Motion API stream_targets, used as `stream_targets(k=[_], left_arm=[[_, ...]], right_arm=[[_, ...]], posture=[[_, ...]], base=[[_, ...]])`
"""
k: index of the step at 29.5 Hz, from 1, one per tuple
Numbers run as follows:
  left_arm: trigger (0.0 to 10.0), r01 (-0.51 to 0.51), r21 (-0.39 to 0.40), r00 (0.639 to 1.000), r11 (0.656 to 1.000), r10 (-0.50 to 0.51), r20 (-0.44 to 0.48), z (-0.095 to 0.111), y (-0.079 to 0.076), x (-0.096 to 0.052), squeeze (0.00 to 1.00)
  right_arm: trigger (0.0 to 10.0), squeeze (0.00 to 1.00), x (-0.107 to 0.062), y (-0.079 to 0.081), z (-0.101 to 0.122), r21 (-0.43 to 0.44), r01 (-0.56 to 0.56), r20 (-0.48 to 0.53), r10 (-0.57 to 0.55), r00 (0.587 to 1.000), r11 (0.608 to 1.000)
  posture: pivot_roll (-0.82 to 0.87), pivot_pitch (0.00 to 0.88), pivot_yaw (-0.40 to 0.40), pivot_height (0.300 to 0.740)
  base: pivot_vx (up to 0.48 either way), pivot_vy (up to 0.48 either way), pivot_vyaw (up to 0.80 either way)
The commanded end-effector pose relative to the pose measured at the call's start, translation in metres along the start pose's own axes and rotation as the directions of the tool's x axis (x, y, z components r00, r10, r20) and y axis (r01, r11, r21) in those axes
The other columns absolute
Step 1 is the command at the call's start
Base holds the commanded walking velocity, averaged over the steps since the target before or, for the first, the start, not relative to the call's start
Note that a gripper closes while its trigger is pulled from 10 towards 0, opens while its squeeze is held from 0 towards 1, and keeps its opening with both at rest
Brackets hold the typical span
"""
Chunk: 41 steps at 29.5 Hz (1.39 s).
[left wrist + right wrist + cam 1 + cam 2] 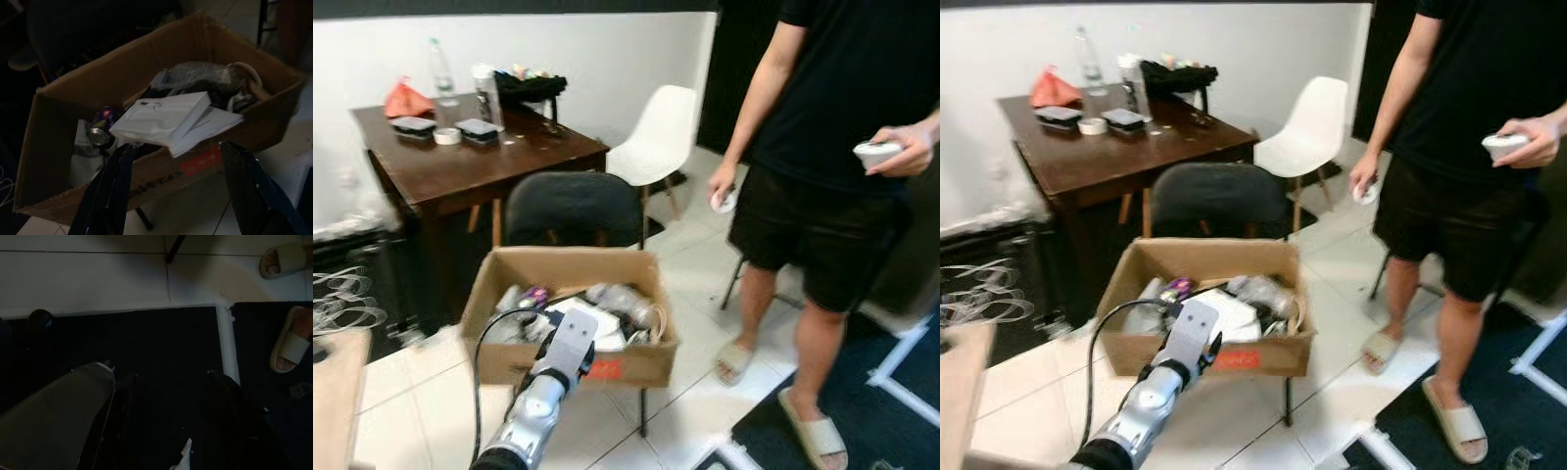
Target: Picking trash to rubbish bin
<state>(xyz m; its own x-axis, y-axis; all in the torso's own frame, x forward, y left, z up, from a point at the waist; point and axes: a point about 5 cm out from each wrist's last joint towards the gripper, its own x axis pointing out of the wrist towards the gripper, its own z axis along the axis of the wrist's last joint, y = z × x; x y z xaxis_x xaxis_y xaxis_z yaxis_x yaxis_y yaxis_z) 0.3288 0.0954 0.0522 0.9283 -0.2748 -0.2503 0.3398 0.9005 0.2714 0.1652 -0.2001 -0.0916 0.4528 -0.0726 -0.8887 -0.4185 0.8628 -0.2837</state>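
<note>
Your left gripper (176,196) hovers, fingers spread wide and empty, at the brown cardboard box (636,364) of trash; a white paper packet (164,120) lies inside. Your right gripper (171,423) hangs over dark mat, seemingly open.

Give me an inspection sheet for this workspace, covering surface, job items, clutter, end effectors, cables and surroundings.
Surface: white tiled floor; dark mat lower right.
Job's things: open brown cardboard box on a black chair, holding white paper packets, a crushed purple can and a grey plastic bundle.
Clutter: dark wooden table with bottles and containers.
End effectors: left end effector open, before the box; right end effector open, above the mat.
Cables: black cable along the left arm.
Surroundings: white chair; person standing right, holding controllers.
</note>
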Motion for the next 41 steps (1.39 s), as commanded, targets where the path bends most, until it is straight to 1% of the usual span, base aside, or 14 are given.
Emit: stream_targets(k=[1,16,23,30,35,37,41], left_arm=[[10.0,0.017,0.010,1.000,1.000,-0.017,0.021,0.003,-0.001,0.000,0.00],[10.0,0.024,0.011,1.000,1.000,-0.024,0.016,0.000,-0.002,-0.002,0.00],[10.0,0.021,0.013,1.000,1.000,-0.022,0.011,-0.001,-0.001,-0.002,0.00],[10.0,0.018,0.016,1.000,1.000,-0.018,0.008,-0.004,0.002,-0.004,0.00],[10.0,0.006,0.028,1.000,1.000,-0.006,-0.027,-0.019,0.005,-0.012,0.00],[10.0,-0.002,0.037,0.999,0.999,0.004,-0.052,-0.027,0.006,-0.015,0.00],[10.0,0.005,0.078,0.994,0.997,0.004,-0.114,-0.044,0.006,-0.022,0.00]], right_arm=[[10.0,0.00,0.000,0.001,-0.002,0.003,-0.006,-0.003,0.006,1.000,1.000],[10.0,0.00,0.000,0.004,-0.004,0.010,-0.012,-0.007,0.012,1.000,1.000],[10.0,0.00,0.000,0.004,-0.003,0.010,-0.012,-0.004,0.012,1.000,1.000],[10.0,0.00,0.000,0.007,0.003,0.002,-0.023,0.017,0.023,1.000,1.000],[10.0,0.00,0.001,0.008,0.014,-0.015,-0.035,0.059,0.036,0.998,0.999],[10.0,0.00,0.001,0.003,0.022,-0.018,-0.028,0.084,0.029,0.996,0.999],[10.0,0.00,0.001,-0.008,0.041,0.029,-0.026,0.156,0.021,0.988,0.999]], posture=[[-0.05,0.067,-0.002,0.740],[-0.06,0.074,-0.003,0.740],[-0.05,0.070,-0.004,0.740],[-0.03,0.085,-0.010,0.740],[-0.03,0.118,-0.021,0.740],[-0.03,0.120,-0.018,0.740],[-0.04,0.120,-0.016,0.740]], base=[[0.000,-0.412,0.00],[0.000,-0.448,0.00],[0.000,-0.329,0.00],[0.000,0.000,0.00],[0.000,0.000,0.00],[0.000,0.000,0.00],[0.000,0.000,0.00]])
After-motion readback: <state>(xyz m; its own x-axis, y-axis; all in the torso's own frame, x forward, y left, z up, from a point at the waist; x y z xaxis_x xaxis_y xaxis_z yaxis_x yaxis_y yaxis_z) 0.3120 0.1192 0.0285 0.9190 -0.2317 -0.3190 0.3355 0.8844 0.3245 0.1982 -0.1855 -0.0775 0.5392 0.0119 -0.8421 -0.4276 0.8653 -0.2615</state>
